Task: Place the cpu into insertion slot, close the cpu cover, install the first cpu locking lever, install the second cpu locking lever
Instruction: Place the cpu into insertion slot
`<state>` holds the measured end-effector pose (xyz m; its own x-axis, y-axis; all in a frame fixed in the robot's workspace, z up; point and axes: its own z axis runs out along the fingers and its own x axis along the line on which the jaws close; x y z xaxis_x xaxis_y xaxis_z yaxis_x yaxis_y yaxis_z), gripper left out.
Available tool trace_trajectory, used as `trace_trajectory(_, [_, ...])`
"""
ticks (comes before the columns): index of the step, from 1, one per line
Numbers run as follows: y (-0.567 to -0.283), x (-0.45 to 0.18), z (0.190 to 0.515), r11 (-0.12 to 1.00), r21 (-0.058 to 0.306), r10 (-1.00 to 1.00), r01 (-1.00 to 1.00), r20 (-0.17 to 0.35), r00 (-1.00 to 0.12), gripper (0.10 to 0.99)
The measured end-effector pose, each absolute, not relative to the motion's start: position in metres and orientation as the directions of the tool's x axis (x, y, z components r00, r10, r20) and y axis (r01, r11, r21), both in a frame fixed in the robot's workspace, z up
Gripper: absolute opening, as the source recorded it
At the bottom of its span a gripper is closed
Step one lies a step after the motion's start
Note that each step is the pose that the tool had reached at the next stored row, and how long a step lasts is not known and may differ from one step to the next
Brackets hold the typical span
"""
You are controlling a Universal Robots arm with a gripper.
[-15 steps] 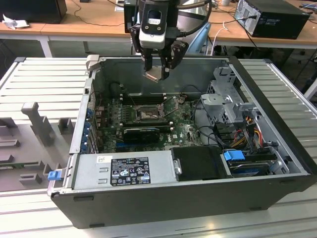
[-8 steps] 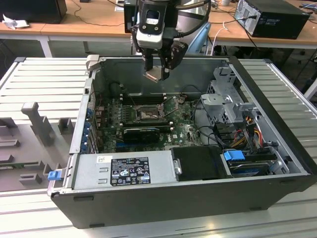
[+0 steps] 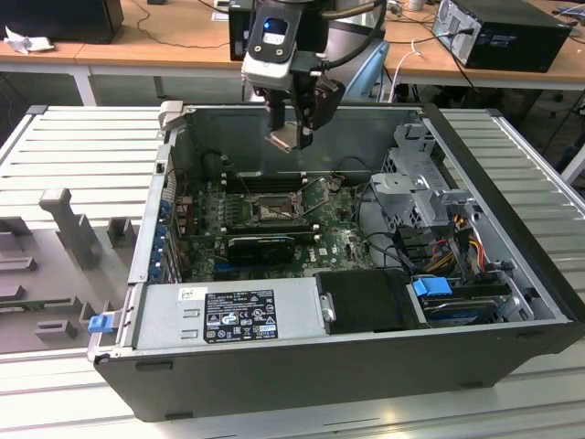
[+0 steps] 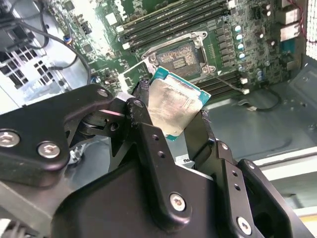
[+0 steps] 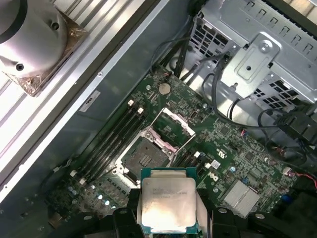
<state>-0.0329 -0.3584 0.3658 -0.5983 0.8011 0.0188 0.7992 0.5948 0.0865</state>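
My gripper (image 3: 291,135) hangs above the open computer case, shut on the cpu (image 3: 282,139), a flat square chip with a pale metal face. In both wrist views the cpu (image 5: 167,199) (image 4: 171,105) sits clamped by its edges between the black fingers (image 4: 141,96). Below it on the green board lies the insertion slot (image 5: 142,159) (image 4: 179,53) (image 3: 271,210), dark and bare inside its silver rim. The cpu cover (image 5: 174,130) stands swung up and open beside the slot. The cpu is in the air, well apart from the slot.
Long black memory slots (image 5: 111,144) run beside the slot. A silver drive cage (image 3: 416,183) with cables fills the case at the exterior view's right. A grey power supply (image 3: 228,315) lies along the near wall. The case rests on a slatted grey table (image 3: 82,146).
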Motion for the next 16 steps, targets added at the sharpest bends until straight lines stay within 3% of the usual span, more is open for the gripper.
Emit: trace_trajectory(16, [-0.3585, -0.033, 0.3567, 0.449, 0.081, 0.893, 0.89, 0.011, -0.451, 0.529])
